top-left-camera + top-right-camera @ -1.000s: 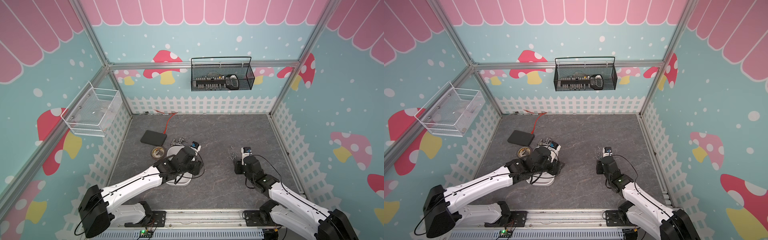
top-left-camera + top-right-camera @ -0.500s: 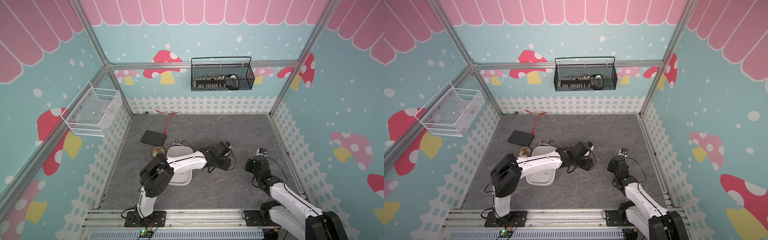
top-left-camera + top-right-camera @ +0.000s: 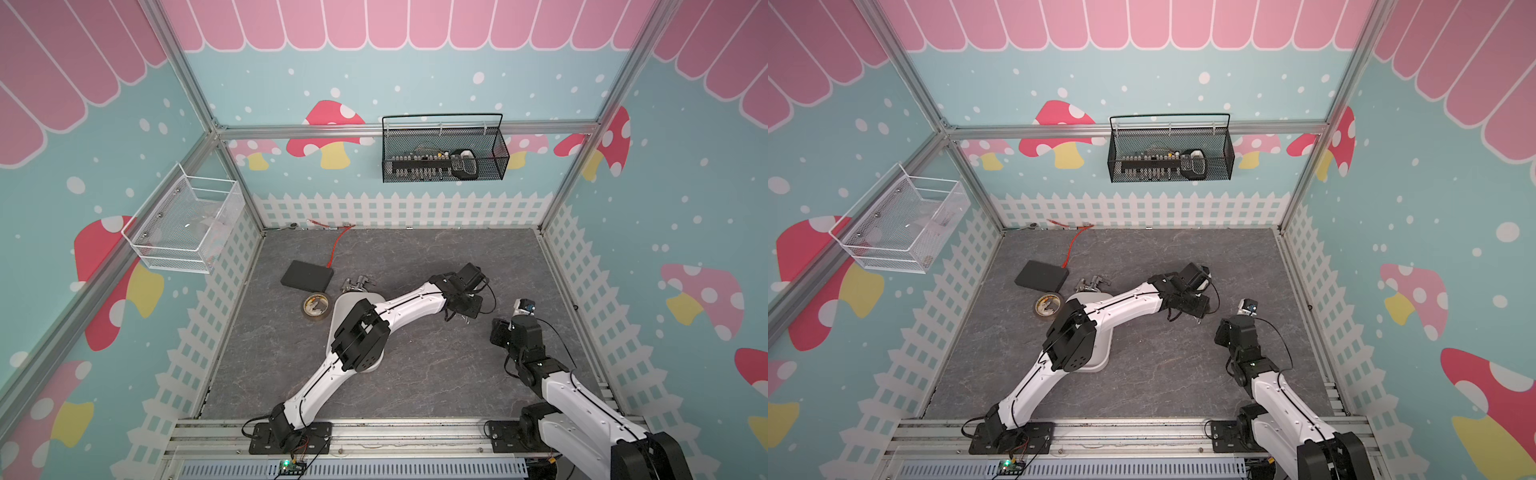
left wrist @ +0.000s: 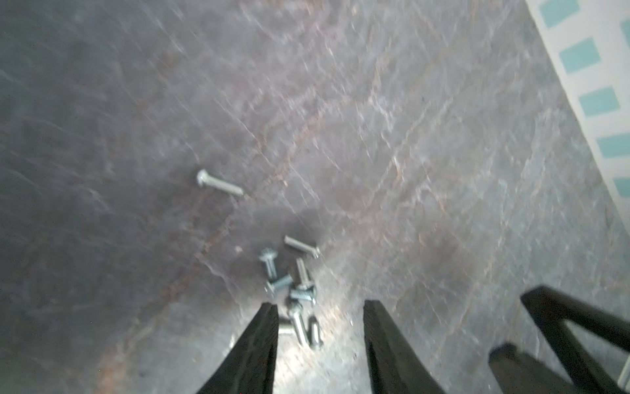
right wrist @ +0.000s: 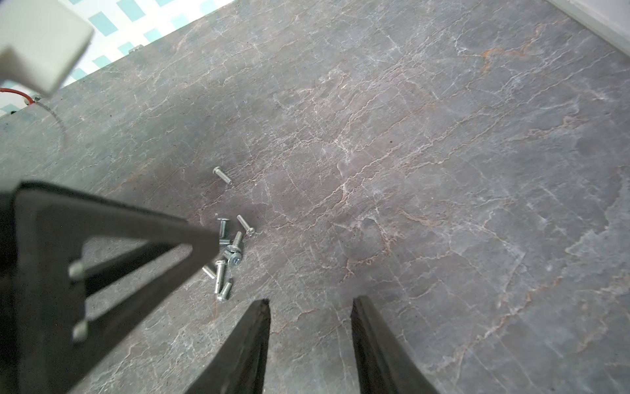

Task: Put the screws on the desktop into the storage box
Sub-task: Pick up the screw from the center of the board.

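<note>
Across the grey veined worktop [image 3: 415,374], the white storage box [image 3: 347,303] sits on the left arm's side, mostly hidden beneath that arm and well apart from the screws. The left tool [image 4: 319,303] reaches out over the screw heap with its jaws apart and nothing clamped. The right tool [image 5: 311,300] hovers just beside the heap over bare worktop, its jaws likewise apart and empty.

The screws [image 4: 296,290] lie in a tight heap, several crossing or touching. Part of the heap sits between the left tool's fingertips, close against one of them. One stray screw [image 4: 220,184] lies apart, further out.

A clean pick probably means lowering the left tool until its tips almost meet the worktop. It should then centre on a single screw at the heap's edge, with the jaws set across the shaft rather than along it. Closing on the tangle itself risks flicking neighbours away, or lifting two and dropping one. The stray screw looks the easiest target. With both tools this near each other, the right one is better held clear. The release belongs over the box's middle, well inside the rim.
</note>
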Robot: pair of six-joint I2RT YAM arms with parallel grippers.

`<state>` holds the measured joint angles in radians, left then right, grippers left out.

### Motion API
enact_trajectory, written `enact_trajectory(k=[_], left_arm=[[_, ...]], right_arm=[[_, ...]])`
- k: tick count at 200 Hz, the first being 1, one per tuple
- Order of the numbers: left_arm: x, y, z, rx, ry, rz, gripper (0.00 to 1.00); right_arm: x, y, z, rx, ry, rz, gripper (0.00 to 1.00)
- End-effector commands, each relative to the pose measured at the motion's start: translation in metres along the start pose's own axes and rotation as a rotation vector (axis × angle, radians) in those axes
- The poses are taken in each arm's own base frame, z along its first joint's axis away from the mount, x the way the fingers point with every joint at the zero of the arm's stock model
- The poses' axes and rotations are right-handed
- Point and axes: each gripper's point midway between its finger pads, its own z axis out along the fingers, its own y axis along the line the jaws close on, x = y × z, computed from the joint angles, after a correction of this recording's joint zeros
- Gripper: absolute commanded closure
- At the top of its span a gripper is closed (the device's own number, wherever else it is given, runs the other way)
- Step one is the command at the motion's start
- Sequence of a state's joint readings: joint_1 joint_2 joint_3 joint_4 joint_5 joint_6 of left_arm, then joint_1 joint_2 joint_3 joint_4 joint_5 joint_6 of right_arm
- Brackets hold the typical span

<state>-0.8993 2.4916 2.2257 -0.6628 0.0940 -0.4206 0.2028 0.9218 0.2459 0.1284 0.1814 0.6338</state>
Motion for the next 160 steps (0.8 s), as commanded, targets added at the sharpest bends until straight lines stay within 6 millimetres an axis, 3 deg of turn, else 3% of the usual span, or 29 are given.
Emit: enact_trajectory(k=[1,51,79,160], left_arm=[[-0.015,0.024,0.005,-0.055,-0.009,-0.037,0.55],[-0.039,0.043,0.023,-0.091,-0.069,-0.041,0.54],[-0.045,0.039,0.03,-0.065,-0.089,-0.007,0.54],[-0.012,0.043,0.056,-0.168,-0.04,0.084,0.54]], right_arm=[[0.001,0.002,0.002,-0.017,0.003,0.007,0.55],[0.002,0.007,0.003,-0.041,0.01,0.0,0.52],[0.004,0.007,0.003,-0.046,0.015,-0.001,0.52],[0.004,0.009,0.003,-0.058,0.018,-0.004,0.51]])
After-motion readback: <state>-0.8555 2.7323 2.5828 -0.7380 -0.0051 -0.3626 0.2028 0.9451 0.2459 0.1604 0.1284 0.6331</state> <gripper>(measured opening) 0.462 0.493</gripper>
